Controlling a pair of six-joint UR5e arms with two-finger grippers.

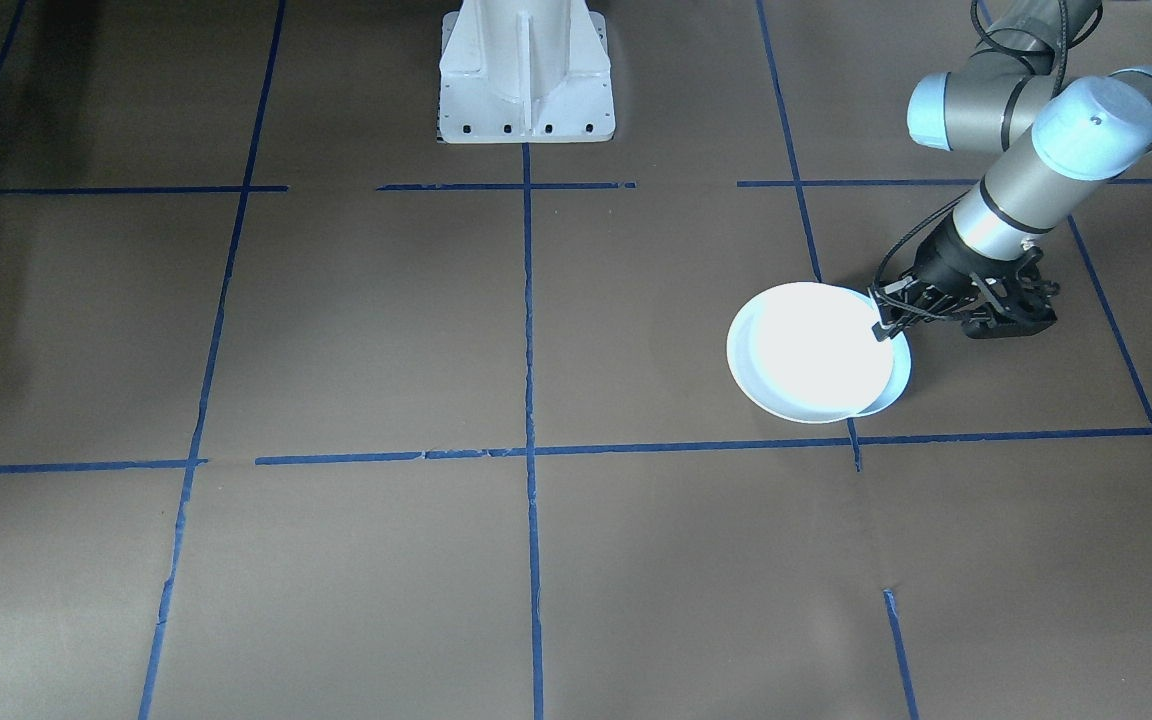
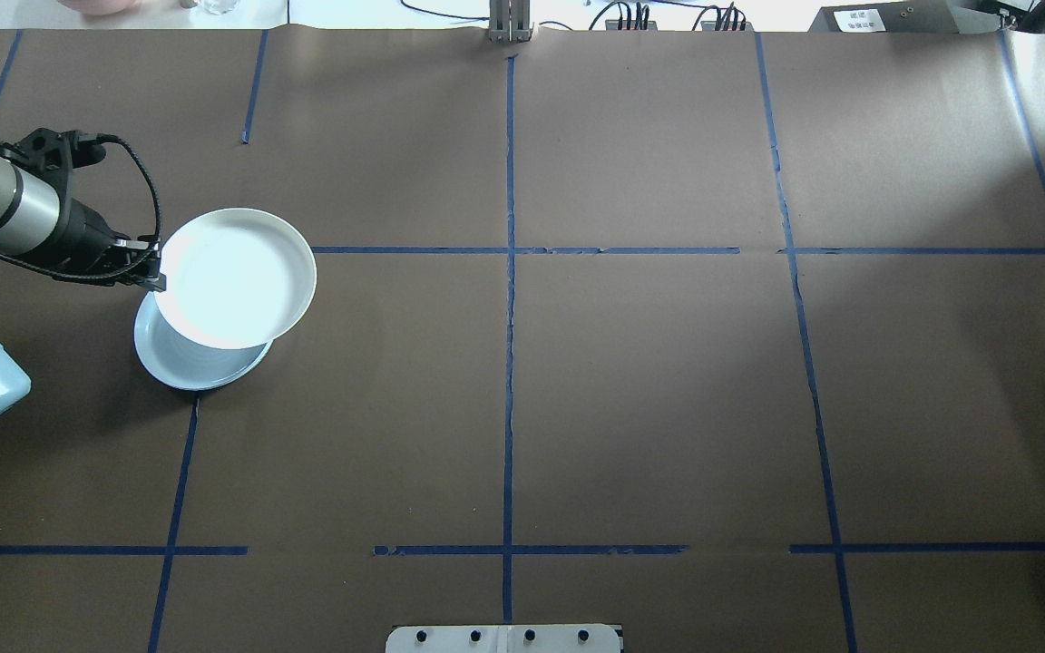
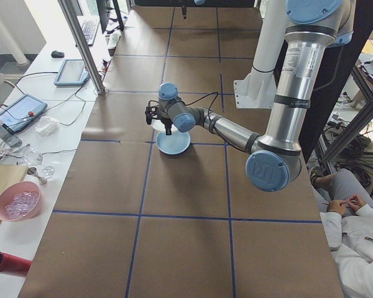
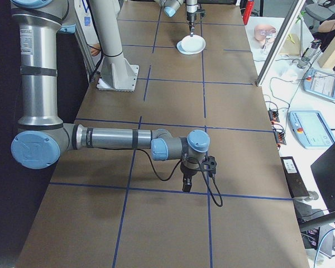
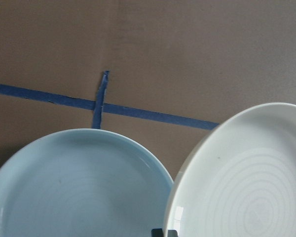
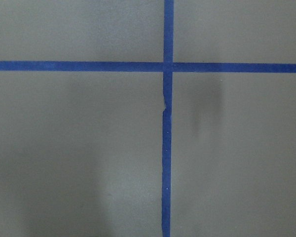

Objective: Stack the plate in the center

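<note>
My left gripper (image 2: 156, 272) is shut on the near rim of a white plate (image 2: 237, 277), holding it a little above the table. Under it lies the center (image 2: 196, 367), a pale bluish plate with faint rings, flat on the brown table. The white plate (image 1: 811, 345) covers most of the center (image 1: 898, 385) but sits offset from it. In the left wrist view the white plate (image 5: 251, 177) overlaps the right edge of the center (image 5: 79, 187). My right gripper (image 4: 187, 183) hangs over bare table far from both plates; I cannot tell whether it is open or shut.
Blue tape lines (image 2: 509, 317) divide the brown table into squares. The white robot pedestal (image 1: 526, 75) stands at the robot's edge. A side bench holds tablets (image 3: 18, 110) and a pink bowl (image 3: 17, 202). A seated person (image 3: 354, 217) is beside the table.
</note>
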